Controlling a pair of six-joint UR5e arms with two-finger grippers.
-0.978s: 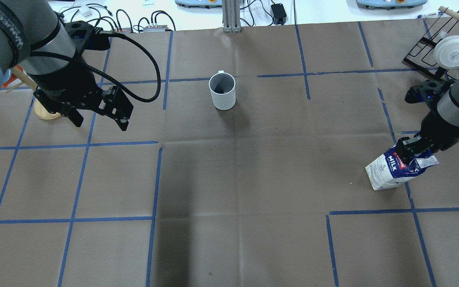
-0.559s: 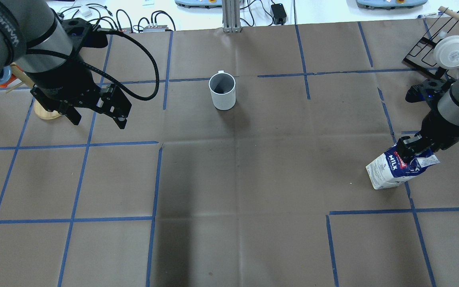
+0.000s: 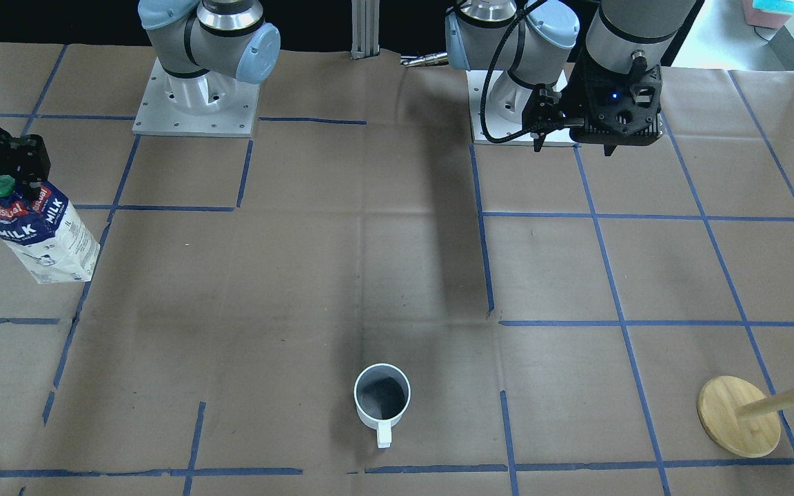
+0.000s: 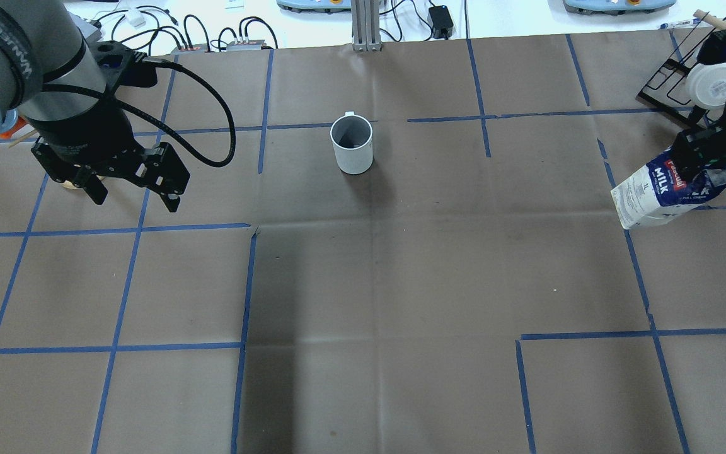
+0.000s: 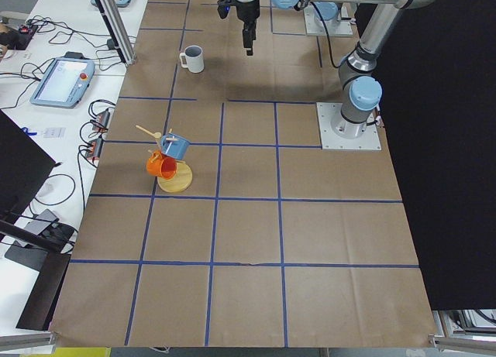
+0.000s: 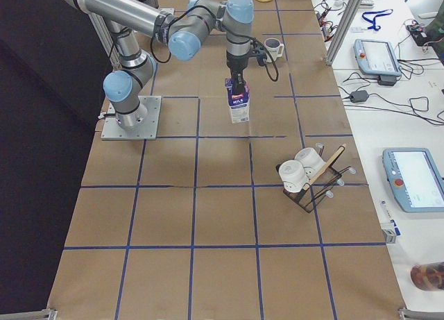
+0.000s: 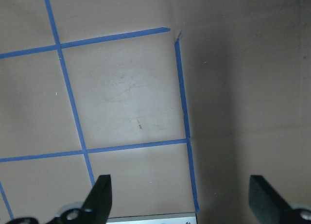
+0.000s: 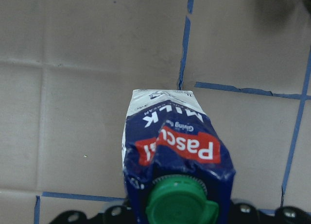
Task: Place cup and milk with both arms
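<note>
The cup is a white mug with a dark inside. It stands upright at the middle of the table's far side, its handle pointing away from me, and also shows in the front view. My left gripper is open and empty, well to the left of the cup; its wrist view shows only paper and tape between the fingers. My right gripper is shut on the top of the milk, a white carton with a blue top and green cap, at the table's right edge.
A wooden mug tree with an orange and a blue mug stands at the far left, near my left arm. A black wire rack with white cups stands at the far right, just beyond the milk. Blue tape lines grid the brown paper.
My right gripper has carried the milk away from me toward the far right of the table. My left gripper has drifted a little to the left, still open.
</note>
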